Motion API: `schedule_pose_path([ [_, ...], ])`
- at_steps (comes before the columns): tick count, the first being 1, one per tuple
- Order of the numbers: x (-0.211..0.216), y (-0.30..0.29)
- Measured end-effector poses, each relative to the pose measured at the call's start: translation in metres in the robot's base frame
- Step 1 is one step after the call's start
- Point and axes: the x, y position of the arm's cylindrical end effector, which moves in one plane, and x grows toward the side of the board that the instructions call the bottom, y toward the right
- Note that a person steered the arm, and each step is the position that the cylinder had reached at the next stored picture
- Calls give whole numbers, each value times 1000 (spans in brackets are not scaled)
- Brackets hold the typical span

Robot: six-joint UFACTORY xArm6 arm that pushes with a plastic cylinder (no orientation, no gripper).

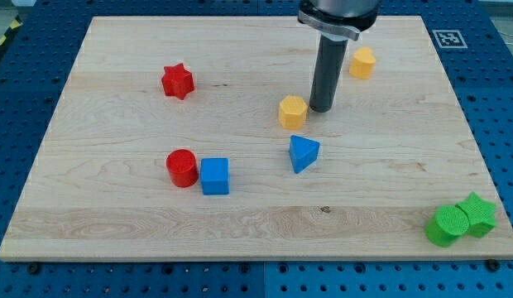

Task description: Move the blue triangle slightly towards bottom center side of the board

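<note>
The blue triangle (303,153) lies near the middle of the wooden board (116,223), pointing toward the view's right. My tip (322,109) rests on the board above the triangle and slightly to its right, about 50 px away, not touching it. A yellow hexagon block (293,111) sits right next to my tip on its left, directly above the triangle.
A blue cube (214,175) and a red cylinder (182,168) stand together left of the triangle. A red star (178,81) is at upper left. A yellow block (362,63) is at upper right. A green cylinder (445,226) and green star (477,214) sit at the bottom right corner.
</note>
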Motion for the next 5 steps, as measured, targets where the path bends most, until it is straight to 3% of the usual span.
schedule_pose_path([
  [5,-16,-9],
])
